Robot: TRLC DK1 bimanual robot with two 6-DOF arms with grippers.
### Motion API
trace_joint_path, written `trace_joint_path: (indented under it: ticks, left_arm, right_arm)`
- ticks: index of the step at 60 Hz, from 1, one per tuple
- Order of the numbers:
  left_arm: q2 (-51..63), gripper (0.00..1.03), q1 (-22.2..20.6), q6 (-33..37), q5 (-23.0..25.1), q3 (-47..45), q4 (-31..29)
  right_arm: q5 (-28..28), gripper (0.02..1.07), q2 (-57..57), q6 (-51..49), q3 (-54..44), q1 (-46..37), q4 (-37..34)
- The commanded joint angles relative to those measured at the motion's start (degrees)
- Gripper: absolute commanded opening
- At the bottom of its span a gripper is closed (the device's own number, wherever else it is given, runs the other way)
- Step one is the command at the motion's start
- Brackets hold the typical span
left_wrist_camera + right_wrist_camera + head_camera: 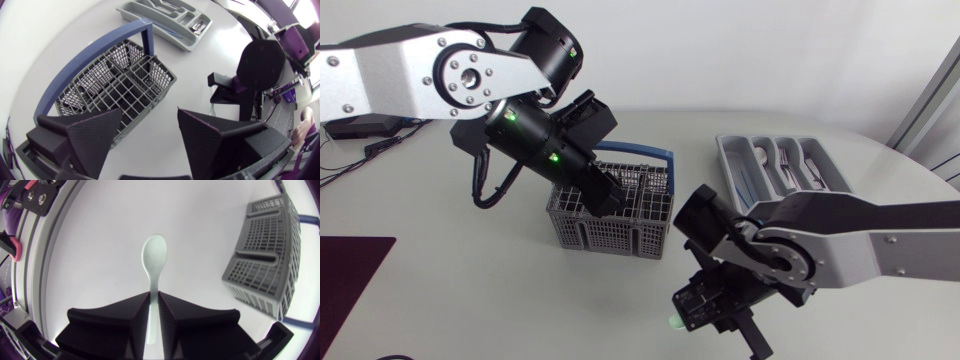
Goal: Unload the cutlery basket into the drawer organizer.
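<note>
Basket: the grey plastic mesh cutlery basket with the blue hoop handle is parked mid-bench on the white bench. Its grid of compartments is seen from above in the left wrist view.

Organizer: the grey plastic drawer organizer is set well apart from the basket, further back on the right arm's side. A few metal pieces of cutlery are already laid lengthwise in its slots, though exact types can't be made out.

Left tool: the matte black left tool is held right over the basket. Its fingers are spread wide and nothing is caught between them, so just the basket's edge and bare bench are seen in the gap.

Right tool: the matte black right tool is clamped tight on the handle of a pale, whitish plastic spoon.

Spoon: it's gripped by the handle, the bowl is pointed straight out ahead of the fingers, and bare bench is seen behind it.

Spoon vs basket: the basket is seen off to one side of the right tool, clearly apart from the spoon.
</note>
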Motion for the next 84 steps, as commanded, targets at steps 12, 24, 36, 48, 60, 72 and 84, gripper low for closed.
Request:
trace_joint_path:
  ticks: [12,24,36,48,60,72,84]
  left_arm:
    - [-1.7,0.92,0.3,1.4,0.2,-1.9,-0.5]
    - [-2.0,0.92,0.3,1.4,0.2,-2.2,-0.5]
    - [-2.0,0.92,0.3,1.4,0.3,-2.3,-0.5]
    - [-1.8,0.92,0.3,1.3,0.3,-2.3,-0.5]
    - [-1.6,0.92,0.2,1.2,0.3,-2.1,-0.5]
    - [-1.6,0.92,0.0,1.0,0.3,-2.1,-0.5]
    - [-2.1,0.92,0.1,1.0,0.3,-2.4,-0.5]
  right_arm:
    - [-1.1,0.19,-7.7,-10.7,-2.8,-16.5,-3.3]
    - [-4.0,0.19,-5.7,-21.5,-1.5,-33.4,-2.3]
    - [-6.9,0.19,1.4,-29.7,3.1,-47.0,0.4]
    - [-9.4,0.19,9.4,-34.7,9.4,-55.9,2.2]
    - [-10.8,0.19,15.6,-37.9,13.3,-60.4,7.2]
    - [-10.8,0.19,19.6,-38.4,15.4,-62.2,10.2]
    - [-9.1,0.9,16.9,-37.2,12.5,-61.4,12.9]
